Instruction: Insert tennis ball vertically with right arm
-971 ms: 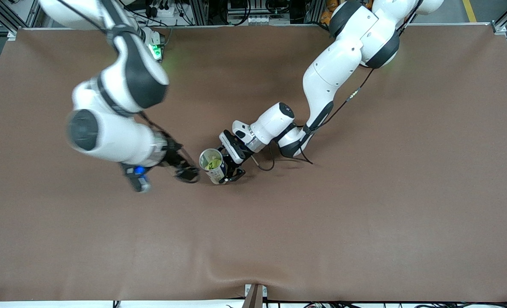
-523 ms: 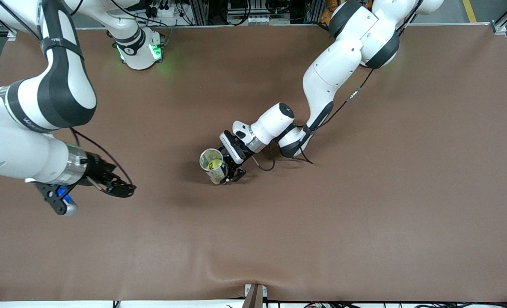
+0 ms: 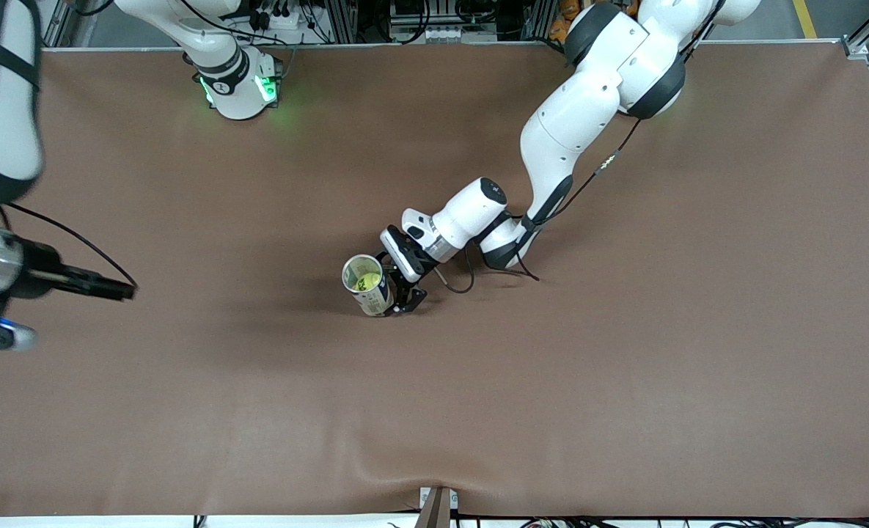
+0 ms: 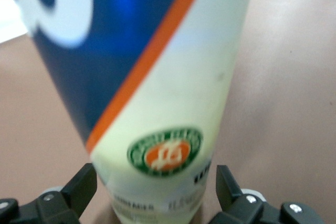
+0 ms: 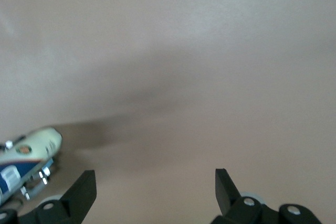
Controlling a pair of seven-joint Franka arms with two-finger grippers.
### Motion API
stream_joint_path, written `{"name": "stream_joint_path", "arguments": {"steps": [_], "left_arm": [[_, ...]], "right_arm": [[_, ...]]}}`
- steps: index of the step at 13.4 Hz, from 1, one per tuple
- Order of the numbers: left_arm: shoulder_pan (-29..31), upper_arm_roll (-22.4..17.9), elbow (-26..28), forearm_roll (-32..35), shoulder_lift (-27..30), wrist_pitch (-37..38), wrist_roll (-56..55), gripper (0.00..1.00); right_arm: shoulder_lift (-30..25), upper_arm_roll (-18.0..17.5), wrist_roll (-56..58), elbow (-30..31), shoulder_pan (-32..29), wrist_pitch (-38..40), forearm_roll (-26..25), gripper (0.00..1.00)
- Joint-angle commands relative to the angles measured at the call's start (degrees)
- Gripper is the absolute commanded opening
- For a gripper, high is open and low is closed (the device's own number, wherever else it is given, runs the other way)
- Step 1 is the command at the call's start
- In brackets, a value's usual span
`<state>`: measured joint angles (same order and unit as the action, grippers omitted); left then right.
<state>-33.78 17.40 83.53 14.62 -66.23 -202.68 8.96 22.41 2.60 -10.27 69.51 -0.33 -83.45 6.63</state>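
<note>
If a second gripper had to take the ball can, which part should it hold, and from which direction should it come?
Probably the can's upper wall, just below the open rim, coming in level from the right arm's end of the table. The can stands upright and the left gripper is open around its lower body from the left arm's end. The tennis ball lies inside.

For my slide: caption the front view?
Left gripper open around the upright can, ball inside; right gripper empty.

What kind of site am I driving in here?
Probably a robotics lab: two bench-mounted arms at a brown-matted table, framing and cabling along its edge. The left gripper is open around a can; the right gripper is empty.
</note>
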Motion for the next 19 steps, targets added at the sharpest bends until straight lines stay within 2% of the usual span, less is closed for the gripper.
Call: {"name": "stream_joint_path", "arguments": {"steps": [1, 3, 6, 8, 9, 10, 11, 13, 14, 15, 17, 19], "left_arm": [[1.08, -0.09, 3.03, -0.65, 0.83, -0.79, 0.01, 1.00], [2.05, -0.09, 6.11, -0.56, 2.41, -0.79, 0.01, 1.00], [2.49, -0.09, 7.25, -0.65, 2.51, -0.70, -0.17, 1.00], [3.28, -0.09, 8.57, -0.65, 2.94, -0.44, -0.17, 1.00], [3.63, -0.09, 9.71, -0.74, 3.82, -0.27, -0.17, 1.00], [4.07, -0.09, 11.02, -0.65, 4.52, -0.26, -0.25, 1.00], [4.42, -0.09, 12.34, -0.65, 5.31, -0.18, -0.25, 1.00], [4.60, 0.00, 14.54, -0.83, 6.89, -0.09, -0.34, 1.00], [5.30, 0.00, 15.42, -0.83, 7.60, 0.00, -0.34, 1.00], [5.74, 0.09, 16.13, -0.83, 8.30, 0.17, -0.34, 1.00], [6.44, 0.44, 16.57, -0.83, 10.14, 3.58, -0.34, 1.00], [7.76, 0.44, 17.19, -0.83, 13.39, 10.42, -0.34, 1.00]], "right_arm": [[-5.70, -1.10, 7.96, 1.94, -1.16, 4.08, -2.05, 1.00], [-11.31, -1.10, 9.04, 7.62, -1.16, 4.70, -3.28, 1.00], [-21.16, -1.28, 8.52, 19.22, -0.81, 2.25, -3.64, 1.00], [-26.34, -1.54, 8.60, 25.89, -0.37, 3.91, -3.90, 1.00], [-27.33, -1.54, 8.34, 26.72, -0.37, 3.83, -5.12, 1.00], [-26.99, -1.37, 8.34, 24.72, -0.72, 3.82, -6.00, 1.00], [-25.33, -1.11, 9.03, 19.75, -1.50, 4.43, -6.01, 1.00], [-21.56, -1.02, 8.78, 11.21, -2.65, 10.83, -6.54, 1.00], [-20.75, -1.10, 8.26, 8.73, -2.48, 11.64, -7.76, 1.00], [-21.09, -0.93, 8.77, 7.58, -2.74, 11.21, -7.94, 1.00], [-21.09, -0.75, 9.13, 5.64, -4.93, 11.47, -1.39, 1.00], [-21.36, -0.84, 9.04, 6.15, -4.68, 10.95, -0.39, 1.00]]}}
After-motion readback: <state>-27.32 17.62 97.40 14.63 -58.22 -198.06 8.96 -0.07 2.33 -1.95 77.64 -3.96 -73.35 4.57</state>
